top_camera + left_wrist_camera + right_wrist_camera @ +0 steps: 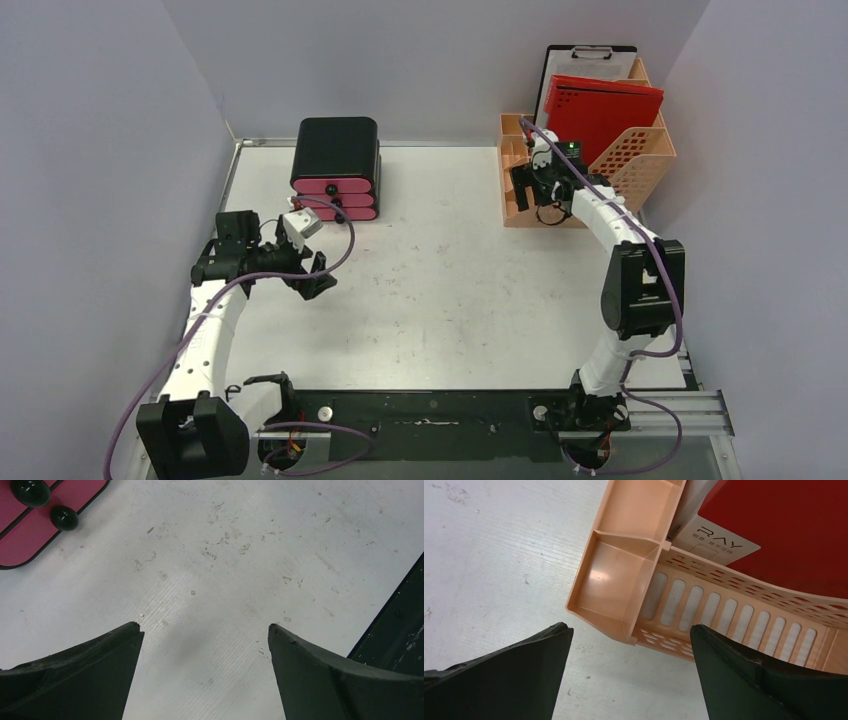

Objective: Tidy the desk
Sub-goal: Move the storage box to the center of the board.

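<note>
Left gripper: hovering wide, empty, over the desk, ready for picking;
Right gripper: gaping empty above the orange rack

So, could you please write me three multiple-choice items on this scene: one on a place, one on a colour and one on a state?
1. The black drawer box stands on the desk at the:
A) far left
B) far right
C) near middle

2. Its drawer fronts are:
A) green
B) yellow
C) pink

3. The left gripper is:
A) shut tight
B) open, holding nothing
C) out of view

Answers:
1. A, as the top view shows it by the far edge, left of centre.
2. C, as the fronts under the black casing are pink.
3. B, as the left wrist view shows it spread wide with only bare desk between.
</note>
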Available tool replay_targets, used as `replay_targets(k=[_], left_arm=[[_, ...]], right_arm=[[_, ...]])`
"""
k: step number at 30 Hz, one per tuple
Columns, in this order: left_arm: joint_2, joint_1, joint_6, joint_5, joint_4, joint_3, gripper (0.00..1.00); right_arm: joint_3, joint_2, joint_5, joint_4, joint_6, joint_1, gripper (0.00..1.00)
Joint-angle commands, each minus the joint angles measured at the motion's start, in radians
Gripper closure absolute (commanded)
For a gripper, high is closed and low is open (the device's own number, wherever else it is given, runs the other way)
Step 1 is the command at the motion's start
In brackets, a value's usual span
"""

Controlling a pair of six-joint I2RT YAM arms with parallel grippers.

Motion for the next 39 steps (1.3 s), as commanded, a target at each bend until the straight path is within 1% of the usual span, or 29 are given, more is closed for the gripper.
replay_targets(k=[1,8,12,13,15,16,17,18,20,21,22,25,30,31,32,34,39], left_arm=[[0.009,0.009,0.032,0.034,-0.017,-0.008,0.04],[0.033,0.02,0.035,0.046,-0.025,-0.005,0.04],[0.029,0.028,0.038,0.047,-0.025,-0.007,0.04],[0.027,0.031,0.037,0.048,-0.026,-0.008,0.04],[0.025,0.037,0.04,0.054,-0.027,-0.009,0.04],[0.023,0.039,0.04,0.059,-0.027,-0.011,0.04],[0.022,0.042,0.042,0.061,-0.027,-0.013,0.04],[0.022,0.043,0.042,0.062,-0.027,-0.014,0.04],[0.026,0.045,0.044,0.066,-0.027,-0.014,0.04],[0.029,0.046,0.044,0.066,-0.027,-0.013,0.04],[0.031,0.047,0.045,0.067,-0.029,-0.012,0.04],[0.036,0.048,0.047,0.069,-0.033,-0.01,0.04],[0.037,0.052,0.049,0.07,-0.035,-0.01,0.04],[0.036,0.054,0.049,0.071,-0.034,-0.01,0.04],[0.036,0.056,0.05,0.073,-0.034,-0.011,0.04],[0.038,0.056,0.05,0.076,-0.034,-0.011,0.04],[0.045,0.056,0.051,0.081,-0.04,-0.007,0.04]], right_arm=[[0.009,0.02,0.043,0.092,0.015,0.001,0.1],[-0.008,0.066,0.03,0.158,0.019,0.001,0.1],[0.043,0.129,-0.005,0.138,0.028,0.001,0.1],[0.06,0.142,-0.012,0.127,0.033,0.001,0.09],[0.084,0.163,-0.023,0.114,0.045,0.001,0.04],[0.092,0.171,-0.03,0.109,0.047,0.002,0.03],[0.103,0.18,-0.034,0.103,0.049,0.001,0.11],[0.112,0.191,-0.032,0.094,0.057,0.002,0.15],[0.13,0.21,-0.03,0.082,0.059,0.002,0.27],[0.14,0.219,-0.027,0.074,0.061,0.003,0.3],[0.153,0.229,-0.022,0.064,0.059,0.002,0.36],[0.193,0.261,-0.022,0.026,0.054,0.002,0.56],[0.24,0.28,-0.043,-0.067,0.008,0.003,0.83],[0.239,0.276,-0.055,-0.088,-0.011,0.004,0.88],[0.235,0.269,-0.069,-0.109,-0.033,0.005,0.91],[0.217,0.248,-0.101,-0.148,-0.089,0.011,0.94],[0.144,0.172,-0.194,-0.283,-0.291,0.043,0.95]])
